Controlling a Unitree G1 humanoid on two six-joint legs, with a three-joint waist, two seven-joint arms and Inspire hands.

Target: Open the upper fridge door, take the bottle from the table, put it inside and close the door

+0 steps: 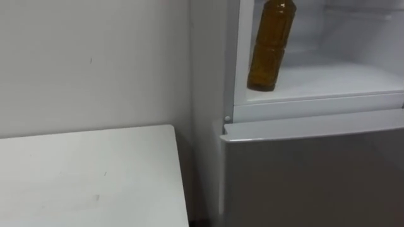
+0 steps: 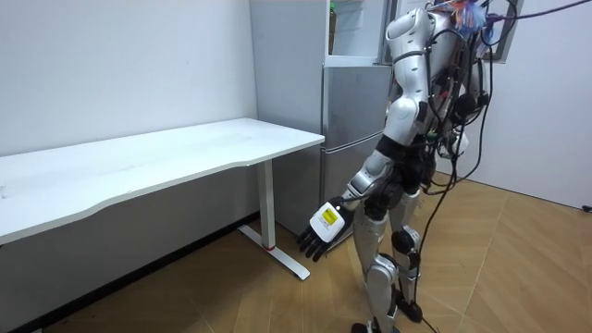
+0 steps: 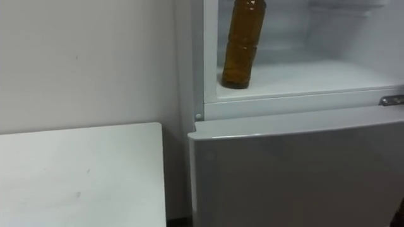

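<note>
Eye views: the bottle (image 1: 271,44) stands upright on the upper fridge shelf (image 1: 334,79), close to its front left corner and above the closed lower door (image 1: 315,170). The tabletop (image 1: 88,176) lies beside the fridge. The bottle looks full of amber liquid, so it is judged moderately heavy, stiff-walled, smooth and liable to topple. Any regrasp should take the ribbed mid-body, not the neck.

Room view: the left hand (image 2: 319,231) hangs low by the thigh, fingers straight and apart, holding nothing. The bottle is well above it and farther in.
</note>
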